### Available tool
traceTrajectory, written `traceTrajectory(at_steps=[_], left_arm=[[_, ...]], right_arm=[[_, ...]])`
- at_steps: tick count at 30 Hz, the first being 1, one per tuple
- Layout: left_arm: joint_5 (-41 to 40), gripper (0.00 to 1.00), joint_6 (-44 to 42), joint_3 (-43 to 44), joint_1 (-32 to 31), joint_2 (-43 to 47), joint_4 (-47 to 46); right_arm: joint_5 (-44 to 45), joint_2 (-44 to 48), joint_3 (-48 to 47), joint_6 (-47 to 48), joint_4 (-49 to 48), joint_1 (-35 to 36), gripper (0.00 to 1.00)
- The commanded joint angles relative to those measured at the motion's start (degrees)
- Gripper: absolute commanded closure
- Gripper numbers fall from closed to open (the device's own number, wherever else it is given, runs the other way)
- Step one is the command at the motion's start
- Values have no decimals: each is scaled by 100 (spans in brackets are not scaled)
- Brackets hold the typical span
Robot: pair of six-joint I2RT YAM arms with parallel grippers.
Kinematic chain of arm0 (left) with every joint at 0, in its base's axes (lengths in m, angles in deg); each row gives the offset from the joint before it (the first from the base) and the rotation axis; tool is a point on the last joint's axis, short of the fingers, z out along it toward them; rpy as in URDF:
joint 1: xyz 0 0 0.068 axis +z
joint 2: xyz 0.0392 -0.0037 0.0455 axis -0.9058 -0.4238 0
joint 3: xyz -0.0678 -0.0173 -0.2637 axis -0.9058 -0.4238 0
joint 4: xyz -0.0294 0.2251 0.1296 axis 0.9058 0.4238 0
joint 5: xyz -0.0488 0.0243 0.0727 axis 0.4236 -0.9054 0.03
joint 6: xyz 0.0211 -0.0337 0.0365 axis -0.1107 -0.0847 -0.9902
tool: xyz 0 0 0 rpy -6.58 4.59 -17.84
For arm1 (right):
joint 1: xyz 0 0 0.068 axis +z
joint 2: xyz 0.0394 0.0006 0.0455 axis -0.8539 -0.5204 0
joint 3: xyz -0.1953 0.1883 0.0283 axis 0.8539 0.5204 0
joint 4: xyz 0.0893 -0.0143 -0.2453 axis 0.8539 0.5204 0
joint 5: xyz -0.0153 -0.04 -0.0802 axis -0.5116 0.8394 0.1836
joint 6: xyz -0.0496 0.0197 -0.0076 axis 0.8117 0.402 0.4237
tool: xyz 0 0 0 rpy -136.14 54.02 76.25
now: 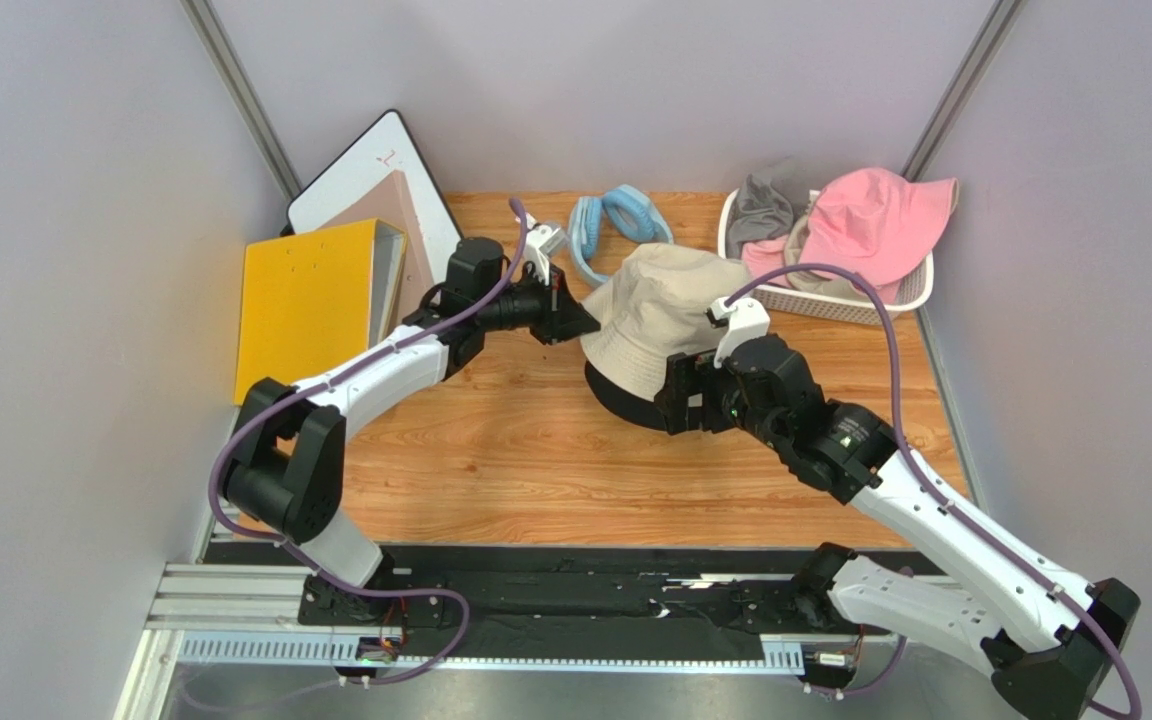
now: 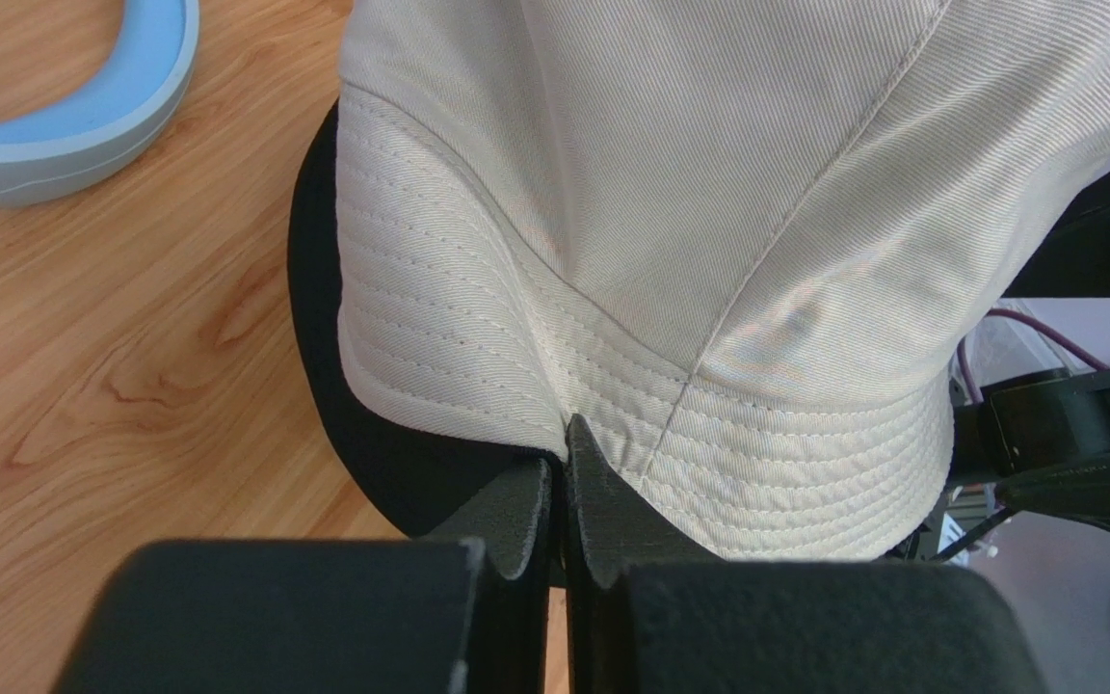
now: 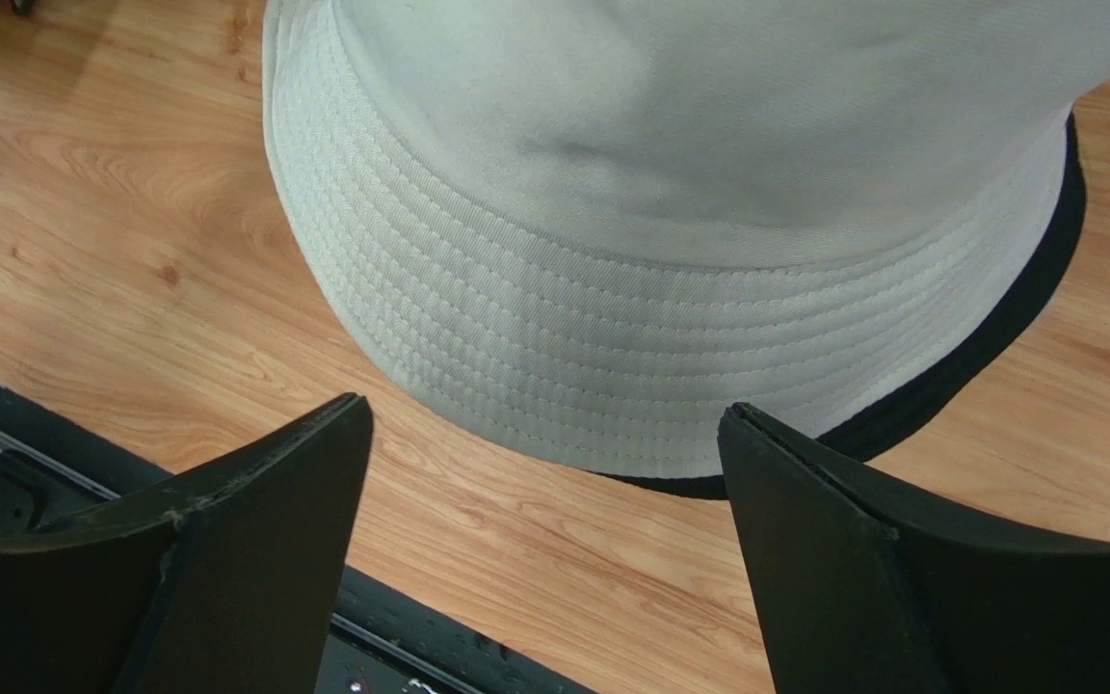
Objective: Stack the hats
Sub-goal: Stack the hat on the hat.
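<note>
Wooden table [image 1: 507, 450]: beige hat [image 1: 668, 315] sits on black hat [image 1: 620, 402]. Left gripper [image 2: 565, 448] pinches its brim; right gripper [image 3: 544, 412] spreads wide. Pink hat [image 1: 868, 218], grey hat [image 1: 760, 203] wait at 1 o'clock.

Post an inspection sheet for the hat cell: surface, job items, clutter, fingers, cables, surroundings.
Surface: wooden table, no spills seen.
Job's things: beige hat sits over black hat at centre; pink hat and grey hat in the white basket, far right.
Clutter: light blue headphones at the far edge; yellow binder and whiteboard, far left.
Grippers: left gripper fingers shut on the beige hat's brim; right gripper fingers open, holding nothing.
Cables: purple cables loop off both arms; no snag seen.
Surroundings: grey walls on three sides.
</note>
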Motion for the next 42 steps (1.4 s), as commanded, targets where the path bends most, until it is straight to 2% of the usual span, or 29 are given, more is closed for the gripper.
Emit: traceTrajectory(at_steps=[1,12,25,31,34,35,37,38,40,42], left_arm=[[145,100,42,-120,17,181,-45],[215,100,25,-155,9,207,7],[197,100,-80,-164,0,287,122],[232,100,-133,-190,-44,260,139],[224,100,-142,-217,-97,260,104],[224,100,-142,-217,-106,252,104],[189,100,-159,-234,-132,243,121],[145,100,-168,-243,-141,251,130],[92,100,-203,-287,-158,260,174],[13,100,-204,-339,-167,286,174]], right_arm=[[205,92,232,-402,-729,24,5],[961,189,778,-1087,-976,33,4],[1023,250,1085,-1667,-1124,16,1],[1005,461,1410,-1852,-1669,7,3],[1022,461,1516,-1905,-1889,15,14],[1040,461,1533,-1923,-1915,7,24],[1040,531,1612,-1975,-1968,7,32],[1084,558,1639,-1976,-1986,7,40],[1119,637,1727,-2002,-1986,7,46],[1154,733,1788,-2019,-1986,7,57]])
